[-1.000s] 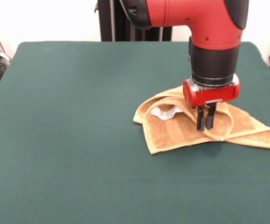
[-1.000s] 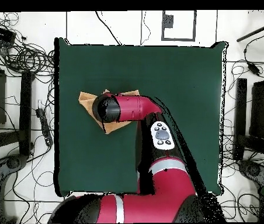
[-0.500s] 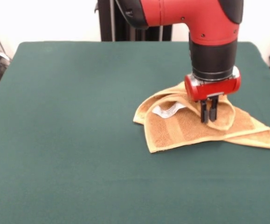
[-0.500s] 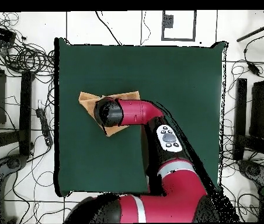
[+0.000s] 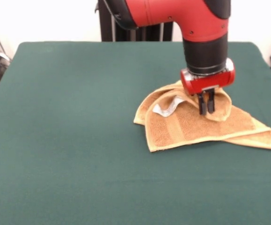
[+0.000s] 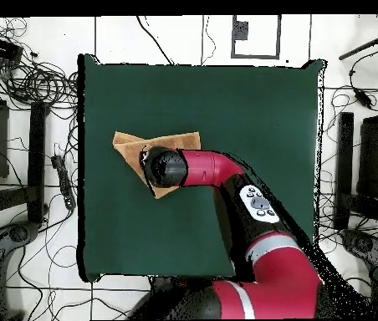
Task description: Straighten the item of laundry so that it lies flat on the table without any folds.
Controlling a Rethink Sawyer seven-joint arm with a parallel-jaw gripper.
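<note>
Dark green cloth covers the surface, and on it a golden-orange towel lies crumpled toward the right edge in the front view, about midway between the near and far edges. Its layers fold over one another, one corner trails out toward the right edge, and a small white tag shows on the upper folds. The fingers point straight down and are pressed together, pinching a raised fold of the towel near its far side. From overhead, the red and black arm hides part of the towel, which lies near the surface's left edge.
</note>
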